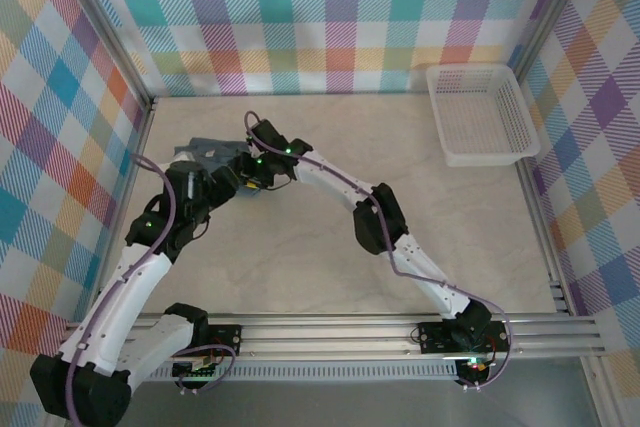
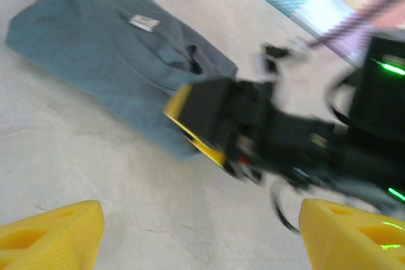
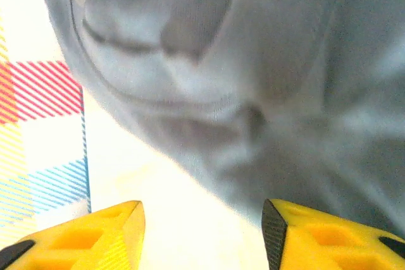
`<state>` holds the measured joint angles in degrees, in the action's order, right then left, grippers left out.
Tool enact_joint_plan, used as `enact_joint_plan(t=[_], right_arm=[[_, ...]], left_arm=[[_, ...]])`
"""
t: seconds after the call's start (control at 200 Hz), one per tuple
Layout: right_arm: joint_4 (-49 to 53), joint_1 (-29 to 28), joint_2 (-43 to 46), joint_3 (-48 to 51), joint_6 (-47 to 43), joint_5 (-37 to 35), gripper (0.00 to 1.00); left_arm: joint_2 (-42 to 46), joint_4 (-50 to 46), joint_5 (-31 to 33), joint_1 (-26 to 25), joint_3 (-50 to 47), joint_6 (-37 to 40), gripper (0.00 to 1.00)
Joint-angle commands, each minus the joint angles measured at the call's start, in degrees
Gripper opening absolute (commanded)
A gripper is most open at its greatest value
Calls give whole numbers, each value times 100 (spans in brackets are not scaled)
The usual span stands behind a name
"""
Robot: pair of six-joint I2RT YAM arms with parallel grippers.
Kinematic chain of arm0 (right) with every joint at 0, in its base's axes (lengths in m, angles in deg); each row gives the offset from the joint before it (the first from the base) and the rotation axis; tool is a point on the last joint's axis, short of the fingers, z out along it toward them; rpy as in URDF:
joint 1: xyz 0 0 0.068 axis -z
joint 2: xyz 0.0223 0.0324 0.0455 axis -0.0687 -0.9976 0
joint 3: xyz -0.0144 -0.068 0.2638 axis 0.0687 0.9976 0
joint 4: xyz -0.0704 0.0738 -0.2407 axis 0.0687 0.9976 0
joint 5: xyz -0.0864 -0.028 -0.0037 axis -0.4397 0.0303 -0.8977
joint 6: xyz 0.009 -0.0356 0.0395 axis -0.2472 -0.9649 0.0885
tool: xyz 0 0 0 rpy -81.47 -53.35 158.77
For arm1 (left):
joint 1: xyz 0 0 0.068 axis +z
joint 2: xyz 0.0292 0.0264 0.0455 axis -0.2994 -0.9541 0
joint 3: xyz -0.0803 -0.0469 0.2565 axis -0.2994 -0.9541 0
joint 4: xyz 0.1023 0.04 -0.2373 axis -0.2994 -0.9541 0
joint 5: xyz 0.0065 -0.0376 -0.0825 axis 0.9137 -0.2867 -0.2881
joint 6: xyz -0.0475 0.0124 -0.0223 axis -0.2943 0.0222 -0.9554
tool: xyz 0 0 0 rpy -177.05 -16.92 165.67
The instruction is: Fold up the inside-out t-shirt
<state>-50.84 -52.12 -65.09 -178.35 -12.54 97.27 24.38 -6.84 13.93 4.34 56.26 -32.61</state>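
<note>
inside-out t-shirt [image 1: 205,151]: compact folded bundle, table 10 o'clock | left gripper [image 2: 199,235]: fingers wide apart, empty | right gripper [image 3: 202,232]: fingers apart at bundle edge, nothing clamped | judged: folds near done, final tidy left

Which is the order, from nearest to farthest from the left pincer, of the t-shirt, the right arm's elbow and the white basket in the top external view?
Measured from the left pincer:
1. t-shirt, just beyond it, toward the back left.
2. right arm's elbow, to its right, mid-table.
3. white basket, in the far back right corner.
</note>
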Motion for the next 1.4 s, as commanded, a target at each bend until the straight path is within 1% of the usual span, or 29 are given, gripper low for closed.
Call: enact_joint_plan(t=[0.0,0.015,0.03,0.04,0.065,0.125,0.16,0.2,0.24,0.265,0.325,0.44,0.55,0.625,0.645,0.685,0.725,0.78,0.825,0.915,0.96,1.09,1.2,1.275,1.345,1.395], right_arm=[[-159,297,2268,1749,-863,-205,57],[-356,339,2633,2265,-918,-292,58],[-435,361,2794,2481,-940,-342,59],[-555,405,3050,2844,-974,-406,59],[-696,467,3426,3360,-1037,-495,60],[-814,626,4185,4320,-1231,-635,61],[-799,696,4568,4764,-1356,-756,62],[-745,761,4953,5203,-1458,-910,62],[-701,811,5290,5580,-1512,-1057,63],[-700,836,5477,5833,-1521,-1127,64],[-700,906,5866,6318,-1464,-1225,64],[-727,1016,6389,6957,-1237,-1322,64],[-687,1095,6660,7171,-1153,-1371,65],[-616,1150,6741,7136,-1182,-1367,65],[-592,1165,6751,7106,-1207,-1360,65],[-543,1190,6760,7058,-1238,-1359,65],[-507,1227,6765,7014,-1287,-1387,65],[-435,1267,6766,7006,-1315,-1481,65],[-347,1321,6780,6997,-1313,-1509,65],[-297,1383,6870,7107,-1282,-1556,65],[-298,1429,6918,7176,-1260,-1547,65],[-124,1556,6997,7157,-1304,-1542,65],[-32,1647,7022,7092,-1313,-1530,65],[41,1662,7002,7009,-1314,-1512,65],[144,1663,6960,6915,-1314,-1490,65],[236,1671,6933,6838,-1294,-1464,65]], left_arm=[[-411,443,-856,473,-165,-262,79],[-506,524,-929,518,-166,-270,79],[-622,583,-1006,566,-149,-274,78],[-704,626,-1065,602,-137,-281,78],[-941,756,-1230,692,-89,-326,77],[-1622,955,-1582,867,115,-415,75],[-2036,1039,-1667,918,259,-412,73],[-2501,1145,-1683,945,438,-402,67],[-2923,1318,-1681,963,549,-408,63],[-3153,1623,-1659,970,611,-429,61],[-3688,1904,-1551,977,773,-504,59],[-4744,1843,-1351,1009,1380,-597,57],[-5418,1936,-1244,1053,1798,-592,52],[-5765,1746,-1122,1119,2210,-517,45],[-5884,1648,-1096,1143,2348,-453,43],[-6083,1441,-996,1204,2659,-279,34],[-6282,919,-871,1269,3009,-14,26],[-6562,321,-519,1369,3536,249,21],[-6760,92,-430,1497,3870,379,21],[-7131,77,-762,1786,4406,616,21],[-7343,-5,-823,1887,4727,820,22],[-8042,-619,-776,2063,5901,1309,23],[-8515,-771,-884,2214,6685,1520,24],[-8891,-920,-1011,2306,7281,1527,27],[-9214,-962,-1138,2343,7808,1559,34],[-9387,-963,-1192,2362,8039,1617,36]])
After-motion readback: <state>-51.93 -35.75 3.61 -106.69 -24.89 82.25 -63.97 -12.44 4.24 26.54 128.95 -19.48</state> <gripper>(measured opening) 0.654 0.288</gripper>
